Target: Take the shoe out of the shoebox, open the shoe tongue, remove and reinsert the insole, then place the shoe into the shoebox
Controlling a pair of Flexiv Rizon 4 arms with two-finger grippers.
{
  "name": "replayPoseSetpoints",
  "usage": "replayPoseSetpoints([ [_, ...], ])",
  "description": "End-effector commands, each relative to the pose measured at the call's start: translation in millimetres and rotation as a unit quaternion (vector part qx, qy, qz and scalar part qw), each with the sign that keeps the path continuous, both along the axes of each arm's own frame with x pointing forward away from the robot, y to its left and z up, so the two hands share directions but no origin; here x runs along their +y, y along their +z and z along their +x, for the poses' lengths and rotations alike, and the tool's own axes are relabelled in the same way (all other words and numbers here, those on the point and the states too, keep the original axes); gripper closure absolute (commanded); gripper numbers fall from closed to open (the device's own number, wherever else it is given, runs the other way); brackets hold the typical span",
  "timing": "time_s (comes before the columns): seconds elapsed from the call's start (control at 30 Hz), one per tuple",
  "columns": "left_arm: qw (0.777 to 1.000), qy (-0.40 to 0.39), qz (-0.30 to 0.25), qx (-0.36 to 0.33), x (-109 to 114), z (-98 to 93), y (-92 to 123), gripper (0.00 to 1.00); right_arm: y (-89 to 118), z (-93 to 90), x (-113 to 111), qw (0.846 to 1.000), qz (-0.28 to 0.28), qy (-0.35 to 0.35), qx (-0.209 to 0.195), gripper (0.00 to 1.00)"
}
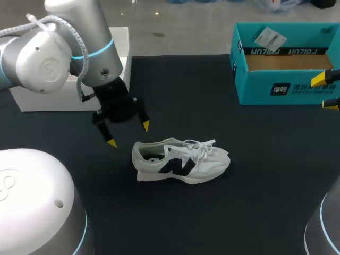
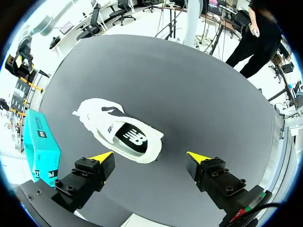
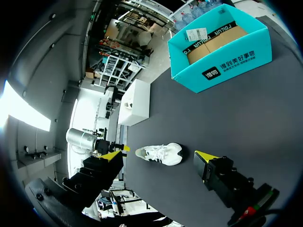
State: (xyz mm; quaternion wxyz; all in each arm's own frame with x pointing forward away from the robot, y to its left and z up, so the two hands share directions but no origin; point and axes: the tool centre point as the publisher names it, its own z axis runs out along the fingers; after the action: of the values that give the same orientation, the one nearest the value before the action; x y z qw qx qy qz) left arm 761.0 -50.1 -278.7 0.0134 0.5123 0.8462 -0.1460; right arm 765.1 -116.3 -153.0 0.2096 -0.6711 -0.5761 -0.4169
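White low-top sneaker with a navy logo [image 1: 180, 162] stands on the black counter [image 1: 255, 191], left hand [image 1: 129, 134] wide open and empty near its heel. It looks light and soft-sided; I'd take the firmer heel collar.

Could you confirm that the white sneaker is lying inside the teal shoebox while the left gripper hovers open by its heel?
Not quite: the head view shows the white sneaker lying on the black table, well outside the teal shoebox. The left gripper does hover open by its heel.
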Motion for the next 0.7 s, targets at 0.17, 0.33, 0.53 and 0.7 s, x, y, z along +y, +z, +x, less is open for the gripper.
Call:
replayPoseSetpoints([
  [0.17, 0.998, -0.043, -0.009, -0.035, 9, 0.4, 3, 0.00, 0, -0.2, 1, 1.000, -0.001, -0.001, 0.001, 0.00],
  [0.33, 0.998, 0.012, -0.051, 0.034, 15, 5.9, -8, 0.00, 0, -0.2, 1, 1.000, -0.001, -0.001, 0.001, 0.00],
  [0.53, 0.935, 0.223, -0.253, 0.113, 38, 11.9, -13, 0.00, 0, -0.2, 1, 1.000, -0.001, -0.001, 0.001, 0.00],
  [0.7, 0.850, 0.335, -0.383, 0.138, 53, 15.2, -8, 0.00, 0, -0.2, 1, 1.000, -0.001, -0.001, 0.001, 0.00],
])
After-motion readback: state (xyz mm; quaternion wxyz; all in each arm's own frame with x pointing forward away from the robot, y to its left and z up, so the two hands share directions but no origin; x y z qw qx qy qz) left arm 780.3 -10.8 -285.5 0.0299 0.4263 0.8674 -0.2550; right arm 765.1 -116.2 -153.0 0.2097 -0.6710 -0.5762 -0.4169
